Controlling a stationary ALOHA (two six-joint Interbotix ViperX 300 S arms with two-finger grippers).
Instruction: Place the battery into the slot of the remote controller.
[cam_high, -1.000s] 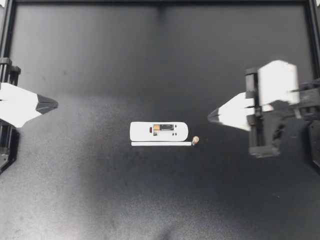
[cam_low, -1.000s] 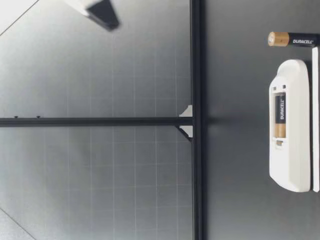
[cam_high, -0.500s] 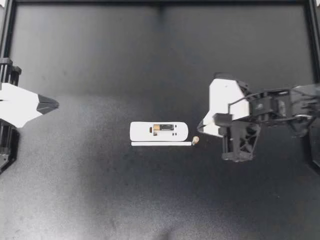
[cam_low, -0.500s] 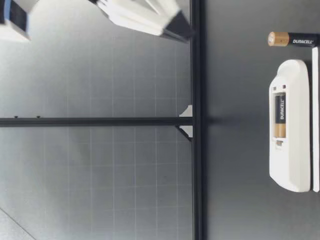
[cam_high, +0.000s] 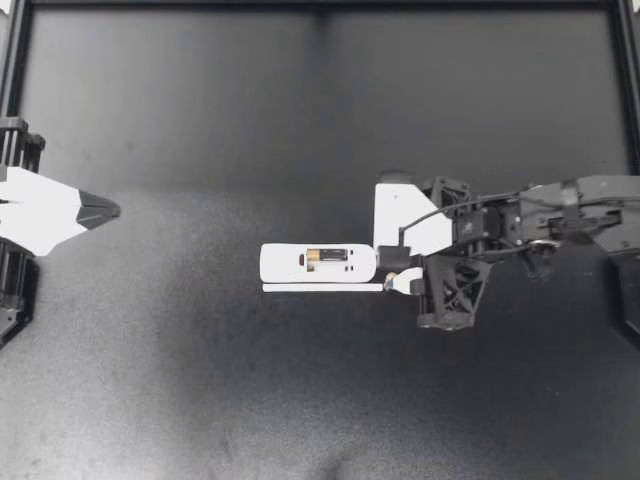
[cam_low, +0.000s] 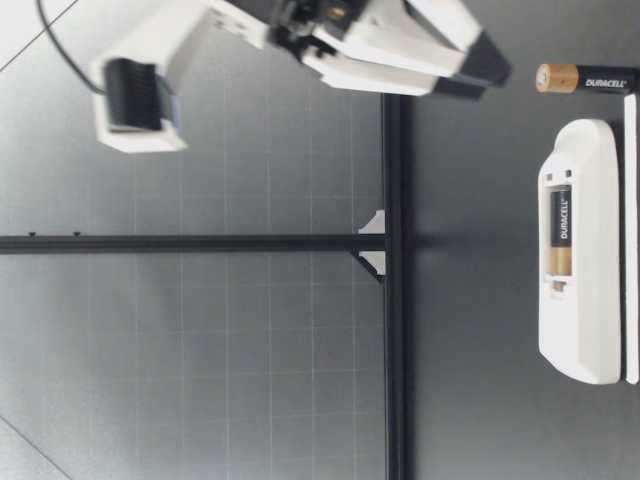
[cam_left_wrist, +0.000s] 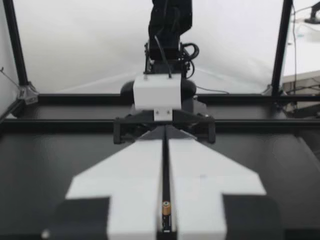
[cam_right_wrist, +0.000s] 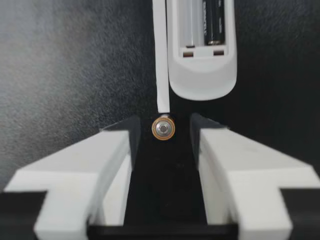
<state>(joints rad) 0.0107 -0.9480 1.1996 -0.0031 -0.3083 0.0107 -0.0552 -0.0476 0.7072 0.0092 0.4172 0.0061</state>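
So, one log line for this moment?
right gripper: open above standing battery, not gripping | left gripper: shut, far from remote | remote: one slot free

Remote controller mid-table, one cell seated in it, cover strip alongside. Battery upright just off the strip's end, below my right gripper's spread fingers and touching neither.

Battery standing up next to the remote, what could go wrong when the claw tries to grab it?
1. The battery stands upright on its end below the open fingers of my right gripper, untouched. If one finger reaches it first, it may tip and roll away.
2. The remote and the thin white strip lie close beside the battery. A finger could bump them and shift the empty slot.
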